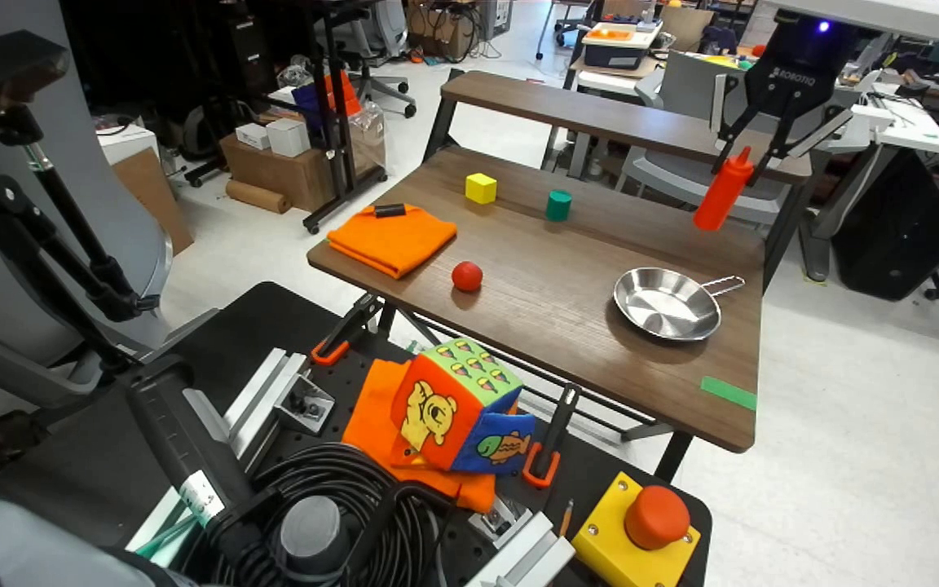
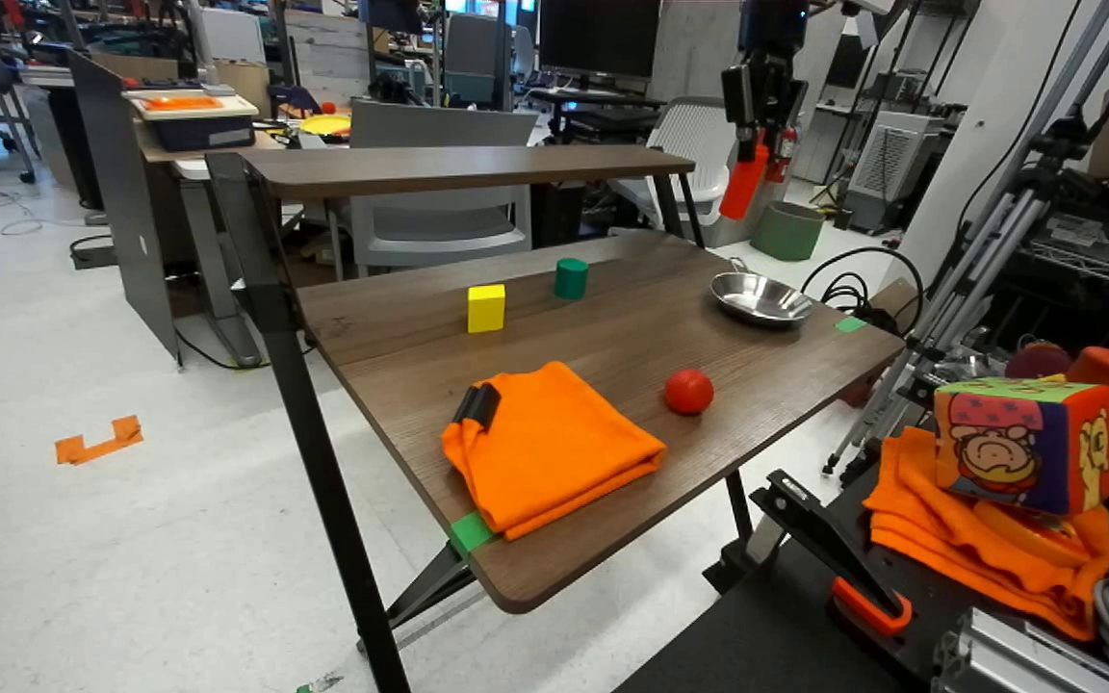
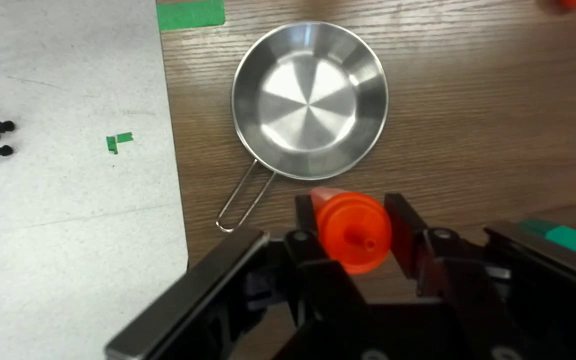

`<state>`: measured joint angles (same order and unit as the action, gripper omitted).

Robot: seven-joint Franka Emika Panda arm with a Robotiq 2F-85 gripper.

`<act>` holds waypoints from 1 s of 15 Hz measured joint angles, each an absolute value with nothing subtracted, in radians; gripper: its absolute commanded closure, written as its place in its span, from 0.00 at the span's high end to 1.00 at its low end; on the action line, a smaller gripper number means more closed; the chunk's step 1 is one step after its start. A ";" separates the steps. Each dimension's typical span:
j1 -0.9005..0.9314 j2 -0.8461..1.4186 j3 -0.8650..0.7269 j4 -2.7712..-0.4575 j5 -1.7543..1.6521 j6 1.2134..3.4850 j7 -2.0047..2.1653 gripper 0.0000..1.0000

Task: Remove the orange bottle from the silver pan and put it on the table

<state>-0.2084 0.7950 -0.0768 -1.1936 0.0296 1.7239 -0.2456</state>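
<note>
The orange bottle hangs tilted in the air, held by my gripper near its cap end. It also shows in an exterior view below the gripper. In the wrist view the bottle's cap and nozzle point at the camera, between the two fingers; its lower body is mostly hidden. The silver pan sits on the brown table with nothing in it. It shows also in the other views. The bottle is above the table's back part, beside the pan's handle.
A green cylinder and a yellow cube stand towards the table's back. A red ball and a folded orange cloth lie nearer the front. A raised shelf runs along the back edge, near the gripper.
</note>
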 measured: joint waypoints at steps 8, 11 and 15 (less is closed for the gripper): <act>-0.205 1.020 -0.029 -0.925 0.055 1.684 -0.205 0.13; -0.201 1.095 -0.021 -0.847 0.055 1.674 -0.202 0.13; -0.198 1.170 -0.015 -0.762 0.055 1.634 -0.196 0.13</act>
<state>-0.1977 1.1702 -0.0149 -0.7616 0.0548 1.6341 -0.1960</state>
